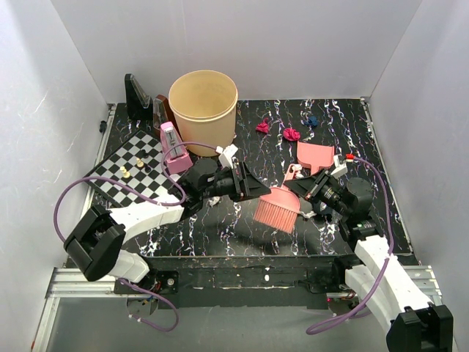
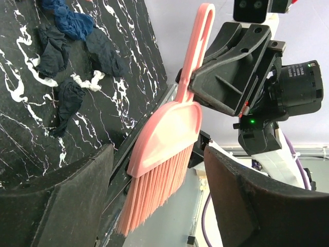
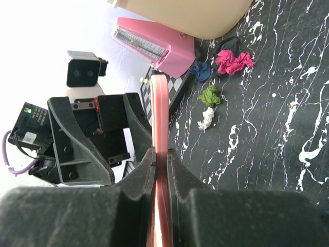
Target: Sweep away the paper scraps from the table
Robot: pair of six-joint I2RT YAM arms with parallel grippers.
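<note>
With the pink plastic brush point(image 1: 277, 208) clenched by its handle in the right arm's jaws, bristles toward the near edge, and the left arm's jaws spread empty, the crumpled paper scraps point(image 1: 292, 134) are found farther back on the black veined desk point(image 1: 256, 158).

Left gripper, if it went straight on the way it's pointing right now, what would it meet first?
Probably the pink brush: its head sits dead ahead between the open jaws of the left gripper, with its handle clamped by the right gripper. The gap to it is hard to judge.
</note>
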